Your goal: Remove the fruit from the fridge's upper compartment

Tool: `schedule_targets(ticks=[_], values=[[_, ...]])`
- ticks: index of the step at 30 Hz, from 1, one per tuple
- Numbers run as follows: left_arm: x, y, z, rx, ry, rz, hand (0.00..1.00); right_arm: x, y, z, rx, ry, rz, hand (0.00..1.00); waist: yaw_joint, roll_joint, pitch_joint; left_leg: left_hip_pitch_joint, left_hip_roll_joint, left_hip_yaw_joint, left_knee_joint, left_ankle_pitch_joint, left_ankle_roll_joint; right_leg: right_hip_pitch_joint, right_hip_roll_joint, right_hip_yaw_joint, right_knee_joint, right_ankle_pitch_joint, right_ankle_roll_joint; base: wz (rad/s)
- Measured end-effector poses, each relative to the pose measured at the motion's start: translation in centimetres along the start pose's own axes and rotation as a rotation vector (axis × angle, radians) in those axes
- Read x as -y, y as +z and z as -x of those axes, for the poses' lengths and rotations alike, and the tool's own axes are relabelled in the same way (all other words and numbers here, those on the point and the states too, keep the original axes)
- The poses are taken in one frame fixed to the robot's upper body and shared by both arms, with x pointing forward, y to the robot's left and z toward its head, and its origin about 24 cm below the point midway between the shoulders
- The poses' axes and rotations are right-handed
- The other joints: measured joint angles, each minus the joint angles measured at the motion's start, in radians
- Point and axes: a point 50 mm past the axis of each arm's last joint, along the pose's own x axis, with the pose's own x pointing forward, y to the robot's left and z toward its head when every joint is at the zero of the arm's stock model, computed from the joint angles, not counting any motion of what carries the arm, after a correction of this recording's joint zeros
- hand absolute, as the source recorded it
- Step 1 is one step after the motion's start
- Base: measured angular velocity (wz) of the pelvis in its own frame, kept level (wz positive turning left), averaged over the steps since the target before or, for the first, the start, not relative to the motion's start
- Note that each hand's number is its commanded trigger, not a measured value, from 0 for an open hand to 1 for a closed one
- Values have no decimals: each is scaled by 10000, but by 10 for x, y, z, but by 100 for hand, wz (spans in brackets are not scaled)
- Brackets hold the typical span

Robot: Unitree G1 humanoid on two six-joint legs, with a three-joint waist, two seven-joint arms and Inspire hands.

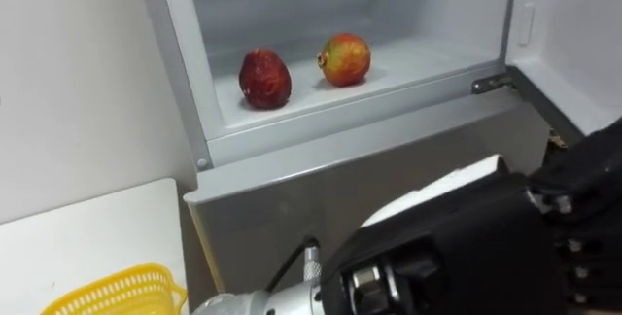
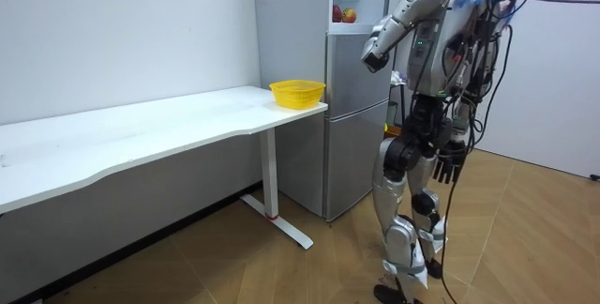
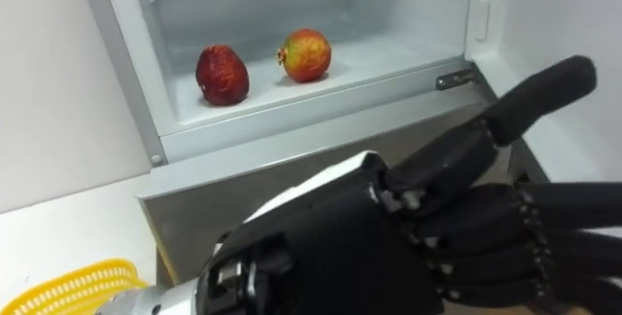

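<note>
The dark red fruit (image 1: 264, 78) lies on the shelf of the open upper fridge (image 1: 330, 135) toward its left wall. The red-and-yellow fruit (image 1: 345, 58) sits just to its right, both near the front edge where a reach comes easily. Below the fridge's front ledge the left hand (image 3: 428, 227) is raised with fingers straight and thumb lifted, empty, probably readied to go in for a fruit, while the right hand (image 2: 450, 163) hangs loose at the robot's side, away from the fridge.

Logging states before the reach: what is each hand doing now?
Left hand: open, holding nothing.
Right hand: open, hanging at its side.
</note>
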Motion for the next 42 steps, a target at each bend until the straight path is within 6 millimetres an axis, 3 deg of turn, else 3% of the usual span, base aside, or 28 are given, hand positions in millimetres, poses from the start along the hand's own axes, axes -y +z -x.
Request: schedule_targets(ticks=[19, 27, 32, 36, 40, 42], values=[[8, -9, -25, 30, -806, 88, 0, 4, 3, 0, 112, -380, -24, 0, -470, -76, 16, -79, 1, 6, -82, 0, 0, -123, 20, 52, -19, 12, -2, 0], [6, -10, -25, 44, -570, 151, 0, 3, 4, 0, 118, -361, 198, 0, -406, -113, 41, -81, 0, 9, -84, 0, 0, -160, 31, 104, -16, 11, -2, -1], [5, -7, -24, -64, -435, -346, 0, 1, 2, 0, 115, -276, 102, 0, -89, -157, 64, -69, 5, -35, -75, 0, 0, -117, 30, 28, -1, 14, -6, 3], [-1, 8, -4, -58, 450, -1219, 0, -2, -2, -1, 204, -390, -1, 0, 580, -192, 67, -5, 51, -37, -141, 11, -17, 15, 69, -32, 18, 39, -47, 3], [-6, 31, 24, 53, 2476, -3063, 0, -6, -6, -2, 67, -311, 68, 0, 1287, -353, -12, -35, 79, -190, -108, 25, -39, 71, 93, -154, -15, 58, -79, 11], [-5, 38, 32, 84, 3074, -3842, 0, -10, -8, -2, 11, -290, 116, 0, 1437, -475, -51, -15, 79, -436, -48, 26, -40, 237, 82, -372, -49, 63, -88, 34]])
